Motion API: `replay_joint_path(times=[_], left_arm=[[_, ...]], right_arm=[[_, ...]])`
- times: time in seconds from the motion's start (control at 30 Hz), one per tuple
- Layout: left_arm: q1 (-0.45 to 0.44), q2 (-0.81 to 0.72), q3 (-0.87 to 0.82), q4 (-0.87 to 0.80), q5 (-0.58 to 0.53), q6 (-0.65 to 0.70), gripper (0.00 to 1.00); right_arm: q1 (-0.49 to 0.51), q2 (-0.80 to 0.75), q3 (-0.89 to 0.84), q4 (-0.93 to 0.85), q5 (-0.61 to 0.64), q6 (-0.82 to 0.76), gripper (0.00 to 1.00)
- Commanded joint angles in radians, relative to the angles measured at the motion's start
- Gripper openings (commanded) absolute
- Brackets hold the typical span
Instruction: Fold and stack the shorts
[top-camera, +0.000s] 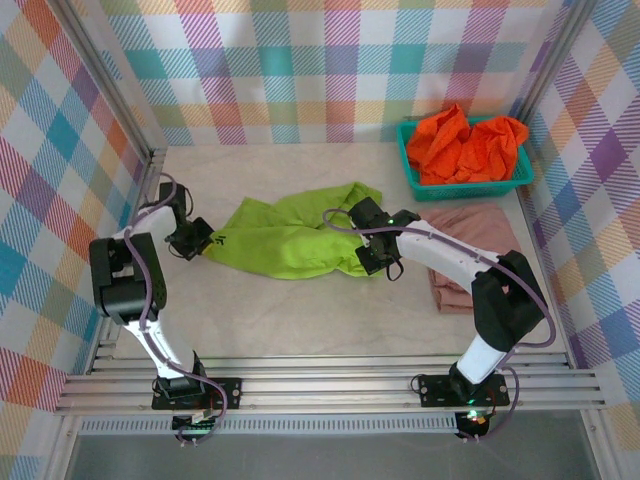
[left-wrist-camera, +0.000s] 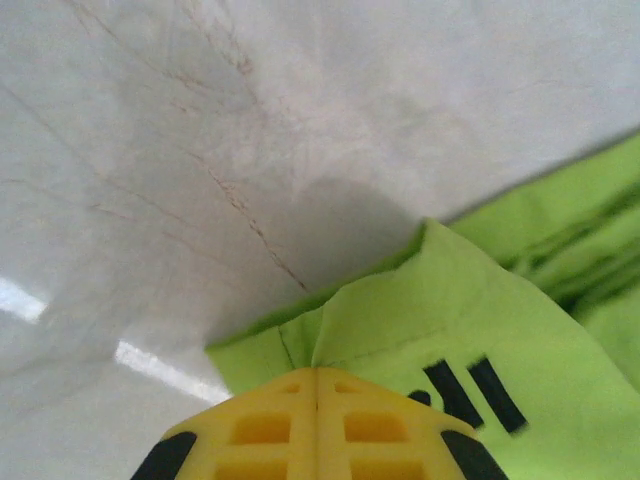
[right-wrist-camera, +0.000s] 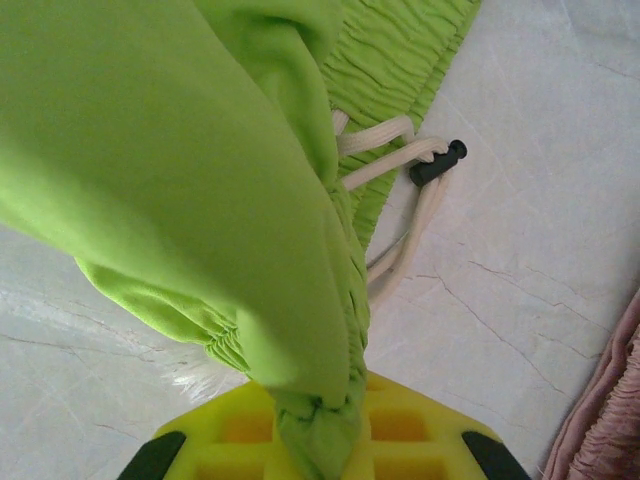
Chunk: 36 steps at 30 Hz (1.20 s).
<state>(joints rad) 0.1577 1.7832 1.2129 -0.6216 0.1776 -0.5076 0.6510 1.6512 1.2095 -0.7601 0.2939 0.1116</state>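
Note:
The lime green shorts (top-camera: 290, 240) lie stretched across the middle of the table. My left gripper (top-camera: 195, 240) is at their left end, its yellow fingers (left-wrist-camera: 250, 425) shut with a pleat of the green hem (left-wrist-camera: 420, 320) pinched at the tips. My right gripper (top-camera: 375, 255) is shut on the bunched elastic waistband (right-wrist-camera: 310, 330) at the right end, lifted a little off the table. The dusty pink shorts (top-camera: 470, 250) lie folded on the right, partly under the right arm. The bright orange shorts (top-camera: 465, 145) sit crumpled in the basket.
A teal plastic basket (top-camera: 405, 160) stands at the back right corner. A white drawstring (right-wrist-camera: 390, 150) with a black toggle (right-wrist-camera: 438, 162) trails on the table beside the waistband. Plaid walls close in the back and both sides. The pink shorts' edge (right-wrist-camera: 610, 420) is near the right gripper.

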Motion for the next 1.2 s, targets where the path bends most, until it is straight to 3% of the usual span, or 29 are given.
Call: replay_joint_path(times=[0.0,0.37,0.63,0.67,0.73,0.87,1.03,1.17], left_arm=[[0.002,-0.133,0.089,-0.083,-0.038,0.014,0.0],[0.022,-0.33,0.272,-0.203,-0.042,0.02,0.0],[0.023,-0.338,0.441,-0.292,-0.053,0.071,0.0],[0.023,-0.337,0.43,-0.296,-0.036,0.077,0.0],[0.023,-0.362,0.33,-0.245,-0.004,0.073,0.11],[0.018,-0.443,0.063,-0.088,0.052,0.027,0.44],[-0.027,-0.488,-0.165,0.01,0.044,-0.011,0.47],[-0.065,-0.518,-0.284,0.038,-0.002,-0.024,0.57]], right_arm=[[-0.019,-0.057,-0.001,-0.009,0.01,-0.013,0.01],[-0.04,-0.146,0.079,-0.021,-0.016,-0.048,0.02],[-0.06,-0.094,0.263,-0.04,-0.038,-0.091,0.03],[-0.061,-0.08,0.279,-0.052,-0.035,-0.087,0.03],[-0.06,-0.07,0.27,-0.052,-0.042,-0.081,0.03],[-0.06,-0.099,0.171,-0.035,-0.091,-0.056,0.05],[-0.06,-0.179,0.019,-0.086,-0.15,-0.001,0.13],[-0.061,-0.274,-0.101,-0.129,-0.29,0.079,0.33]])
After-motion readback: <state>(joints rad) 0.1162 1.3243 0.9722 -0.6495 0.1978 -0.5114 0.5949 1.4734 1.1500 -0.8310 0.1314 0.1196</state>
